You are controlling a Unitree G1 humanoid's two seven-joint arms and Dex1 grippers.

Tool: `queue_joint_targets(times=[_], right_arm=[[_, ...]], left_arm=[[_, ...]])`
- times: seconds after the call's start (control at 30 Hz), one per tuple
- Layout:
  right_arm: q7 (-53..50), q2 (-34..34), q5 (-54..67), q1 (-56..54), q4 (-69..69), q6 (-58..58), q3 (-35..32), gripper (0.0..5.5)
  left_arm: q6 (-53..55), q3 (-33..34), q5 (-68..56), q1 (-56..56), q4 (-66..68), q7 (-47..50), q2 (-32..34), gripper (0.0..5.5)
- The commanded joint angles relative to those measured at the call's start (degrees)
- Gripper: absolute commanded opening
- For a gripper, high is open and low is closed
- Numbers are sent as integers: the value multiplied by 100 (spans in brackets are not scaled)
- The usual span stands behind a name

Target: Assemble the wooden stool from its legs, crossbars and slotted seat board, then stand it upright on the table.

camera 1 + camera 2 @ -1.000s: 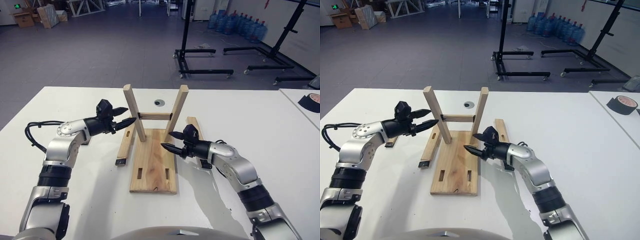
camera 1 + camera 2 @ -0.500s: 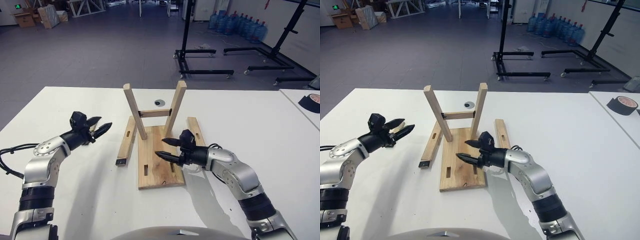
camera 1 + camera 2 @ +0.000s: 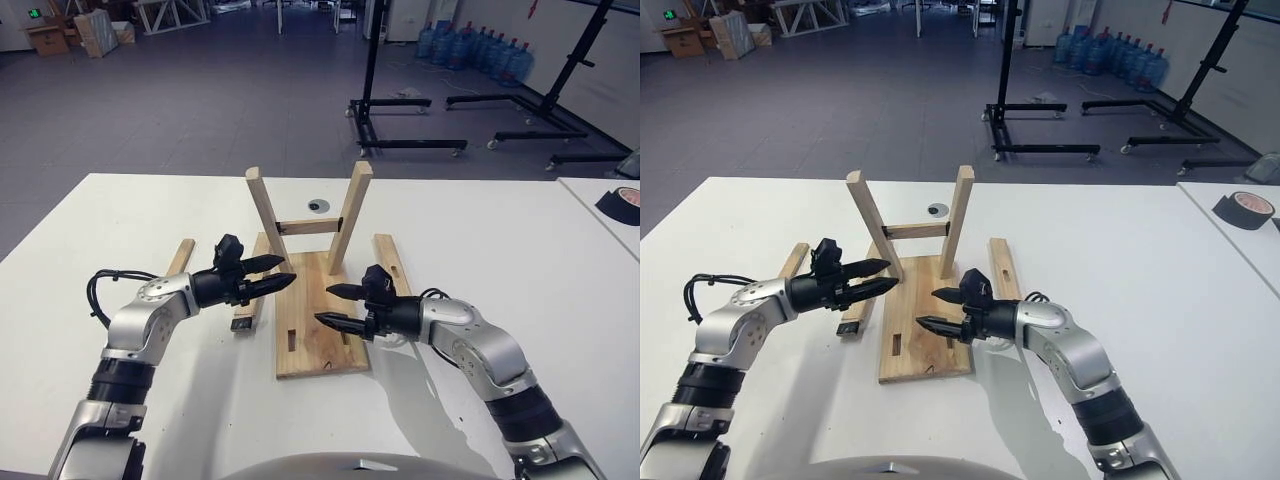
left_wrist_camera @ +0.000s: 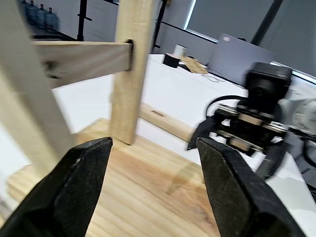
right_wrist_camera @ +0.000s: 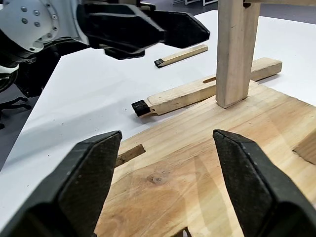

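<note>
Showing both grippers with fingers spread, holding nothing. The slotted seat board (image 3: 318, 340) lies flat on the table (image 3: 480, 230). The left gripper (image 3: 289, 268) points its fingertips at the board's left edge; the right gripper (image 3: 321, 304) hovers just above the board's middle. Beyond both sets of fingertips, the left upright leg (image 3: 268, 232) and right upright leg (image 3: 349, 215), joined by a crossbar (image 3: 310, 227), stand in the board. A loose leg (image 3: 248, 303) lies below the left fingers.

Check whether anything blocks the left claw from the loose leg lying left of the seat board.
Nothing visible does. The left claw hangs open over the loose leg, which lies flat on the table along the left edge of the seat board. The upright leg frame stands beyond the claw, not between them.
</note>
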Motion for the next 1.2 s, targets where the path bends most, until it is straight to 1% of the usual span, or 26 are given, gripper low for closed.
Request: queue_joint_targets(times=[0.03, 0.1, 0.2, 0.27, 0.33, 0.4, 0.47, 0.53, 0.57, 0.6, 0.67, 0.7, 0.8, 0.9, 1.07, 1.2], right_arm=[[-75, 46, 42, -54, -80, 14, -92, 340], [-96, 70, 88, -36, -99, 11, -121, 340], [-134, 55, 119, 17, -146, 26, -171, 340], [-172, 49, 96, 52, -150, 13, -195, 340], [-240, 58, 85, 99, -193, 18, -229, 340], [-400, 99, 106, 236, -307, 37, -338, 340], [-597, 188, 209, 427, -461, 84, -498, 340], [-942, 408, 321, 647, -642, 169, -621, 340], [-1152, 589, 469, 756, -741, 288, -697, 340], [-1353, 777, 642, 837, -816, 410, -767, 340], [-1729, 1034, 690, 959, -921, 517, -761, 340], [-1870, 1104, 652, 982, -931, 544, -728, 340], [-2180, 1285, 551, 960, -853, 530, -672, 340], [-2271, 1337, 591, 893, -835, 534, -658, 340], [-2267, 1325, 652, 840, -826, 575, -664, 340], [-2235, 1305, 616, 819, -897, 588, -578, 340]], left_arm=[[-430, 4, 373, -549, 821, 158, -147, 312], [-495, 21, 329, -504, 707, 2, -146, 312], [-439, 58, 144, -211, 127, -268, -21, 312], [-382, 239, 53, 15, -236, -198, 68, 312], [-290, 595, -84, 394, -718, 14, 222, 312], [-212, 1094, -191, 827, -1210, 366, 363, 312], [-107, 1525, -74, 1110, -1399, 1034, 395, 312], [-51, 2016, 36, 1138, -1244, 2092, 123, 312], [-109, 2096, 213, 1102, -1109, 2528, 42, 312], [-174, 2094, 399, 1084, -998, 2822, 10, 312], [-321, 1930, 712, 1071, -697, 2985, 63, 312], [-411, 1852, 880, 1083, -517, 3026, 113, 312], [-720, 1780, 1417, 952, 566, 3366, 264, 312], [-962, 1726, 1760, 757, 1339, 3647, 298, 312], [-1136, 1641, 1847, 577, 1885, 3535, 256, 312], [-1348, 1664, 1779, 599, 1947, 3399, 192, 312]])
